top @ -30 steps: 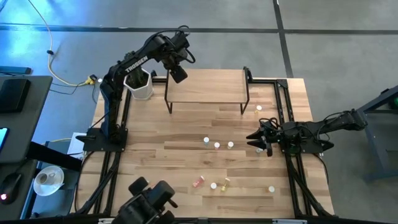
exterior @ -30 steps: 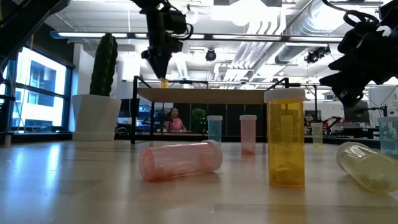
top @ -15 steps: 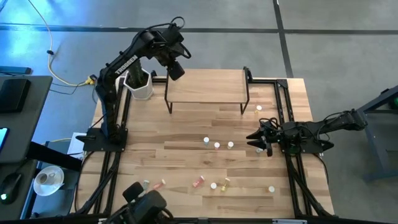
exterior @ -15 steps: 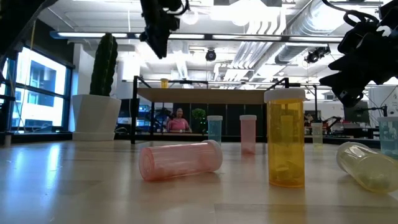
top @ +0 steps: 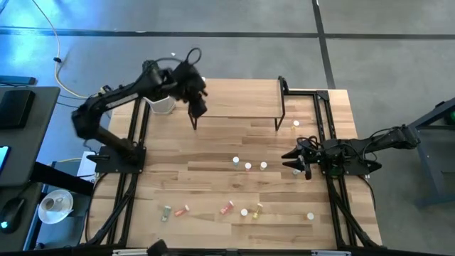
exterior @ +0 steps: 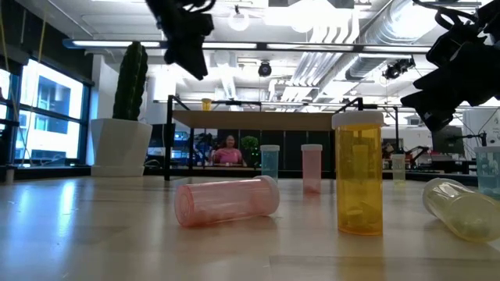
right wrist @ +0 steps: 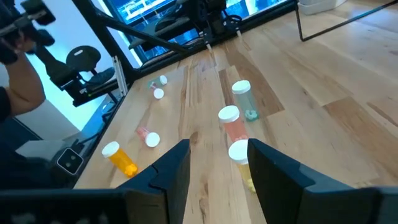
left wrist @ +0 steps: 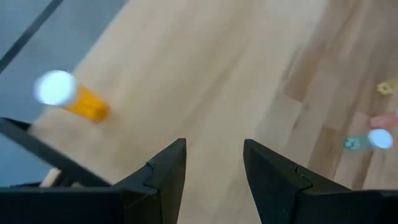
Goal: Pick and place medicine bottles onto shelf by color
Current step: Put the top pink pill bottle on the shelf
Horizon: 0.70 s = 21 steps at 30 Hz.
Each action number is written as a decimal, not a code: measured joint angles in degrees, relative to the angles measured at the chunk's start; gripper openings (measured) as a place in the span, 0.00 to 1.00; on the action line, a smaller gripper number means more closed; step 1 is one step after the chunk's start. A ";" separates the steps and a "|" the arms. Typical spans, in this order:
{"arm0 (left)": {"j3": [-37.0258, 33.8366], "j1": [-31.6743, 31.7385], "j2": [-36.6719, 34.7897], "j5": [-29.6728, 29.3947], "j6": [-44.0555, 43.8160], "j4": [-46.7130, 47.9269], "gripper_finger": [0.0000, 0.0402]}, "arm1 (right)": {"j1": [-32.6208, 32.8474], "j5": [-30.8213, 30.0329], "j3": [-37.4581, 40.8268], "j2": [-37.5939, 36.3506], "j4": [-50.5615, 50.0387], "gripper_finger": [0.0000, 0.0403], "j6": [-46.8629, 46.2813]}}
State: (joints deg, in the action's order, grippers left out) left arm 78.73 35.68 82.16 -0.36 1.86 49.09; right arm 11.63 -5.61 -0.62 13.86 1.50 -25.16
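An orange medicine bottle [left wrist: 69, 98] stands at the left end of the shelf [top: 238, 96], seen also in the low view [exterior: 206, 104]. My left gripper [top: 196, 108] hovers open over the shelf's near left corner, with nothing between its fingers [left wrist: 214, 165]. Three capped bottles [top: 248, 165] stand mid-table. Pink, yellow and green ones [top: 227, 208] lie or stand along the near edge. My right gripper [top: 293, 158] waits open at the table's right, level, facing the standing bottles [right wrist: 229, 124].
A white pot with a cactus [top: 160, 103] stands left of the shelf, close to my left arm. Single bottles stand at the right [top: 296, 124] and near right [top: 310, 215]. Black frame rails [top: 323, 121] run along both table sides. A person [exterior: 228, 150] sits far behind.
My left gripper, still open, has risen from just above the orange bottle on the shelf's left end. It has drawn back toward the table's left and near edges and tipped flatter. The bottle stays upright. A dark object at the near edge has mostly left view, baring two bottles.
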 joint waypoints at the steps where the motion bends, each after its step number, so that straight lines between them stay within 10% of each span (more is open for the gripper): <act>1: -2.40 -0.91 -1.52 -0.01 -0.38 -1.94 0.38 | -0.01 0.00 0.00 -0.01 0.00 0.38 -0.14; 21: -38.56 -18.15 -14.02 -0.31 -7.72 -40.31 0.38 | -0.02 -6.00 0.00 -0.01 5.91 0.38 -5.84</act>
State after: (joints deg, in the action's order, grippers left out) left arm 40.18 17.54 68.14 -0.67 -5.87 8.78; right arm 11.62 -11.60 -0.62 13.85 7.41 -31.00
